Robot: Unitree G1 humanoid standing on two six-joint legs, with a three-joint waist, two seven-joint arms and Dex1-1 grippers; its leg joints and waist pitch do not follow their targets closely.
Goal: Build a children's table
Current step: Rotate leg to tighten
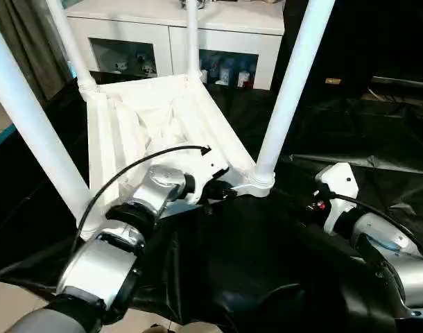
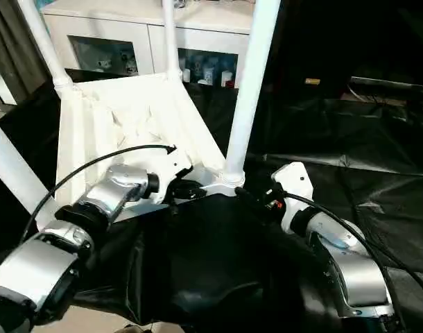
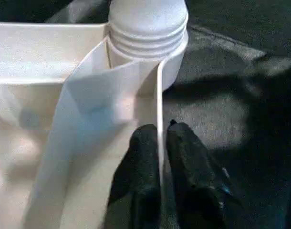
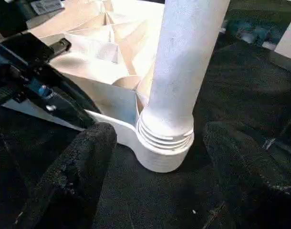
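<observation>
One children's table upside down, four legs up. Left pincer clenched on its near rim – right pincer released, straddling near-right leg.

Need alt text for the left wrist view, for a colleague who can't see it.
The left claw is pinched on the thin rim of the upturned white table, just below a corner socket with a leg seated in it. Black cloth lies beyond.
</observation>
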